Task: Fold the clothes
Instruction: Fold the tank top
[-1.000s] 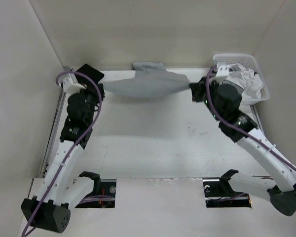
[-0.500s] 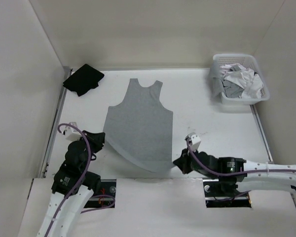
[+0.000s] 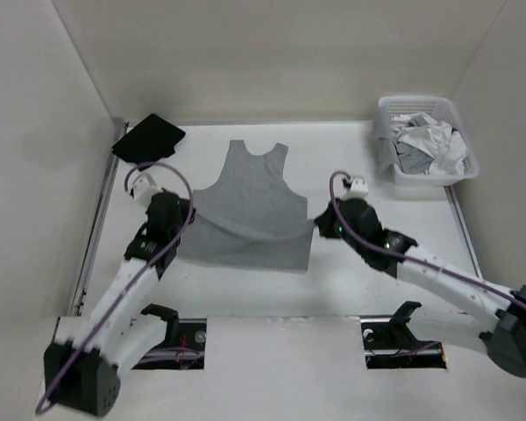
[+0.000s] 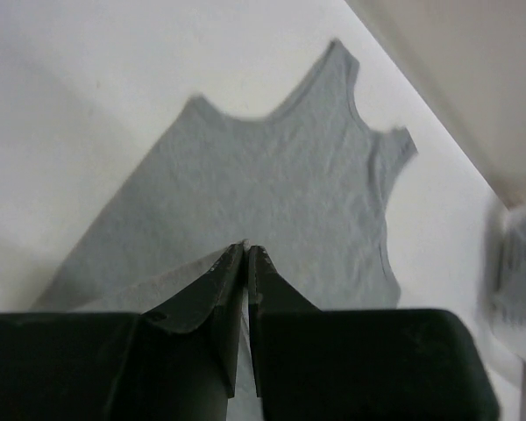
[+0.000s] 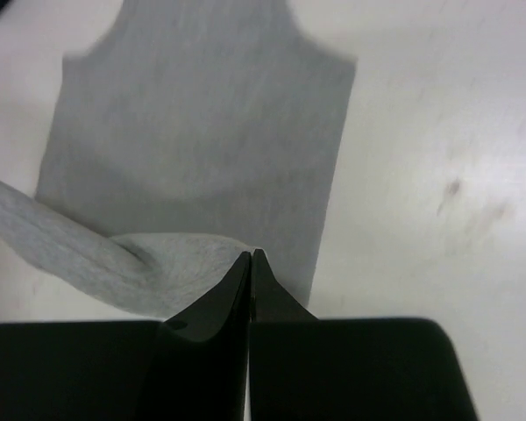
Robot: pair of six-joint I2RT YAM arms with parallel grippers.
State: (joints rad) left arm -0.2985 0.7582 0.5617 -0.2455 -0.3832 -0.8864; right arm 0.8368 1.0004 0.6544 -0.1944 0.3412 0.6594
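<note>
Currently, nearest the arm bases, the left gripper and the right gripper sit at opposite side edges of the tank top. Each has its jaws pressed together on a corner of the hem. The right one is on the side toward the basket, the left on the side away from it. The tank top lies on the table, left of the basket and somewhat nearer the arms, with its long axis running near to far and its straps at the far end. The raised hem spans crosswise between the two grippers, over the lower body. Judged from this, the coming move carries the hem on toward the straps, with both arms equally near. Only the overhead view shows the whole span and the black garment, well left of the basket at the far edge. Only the wrist views show fabric pinched at the closed tips.
</note>
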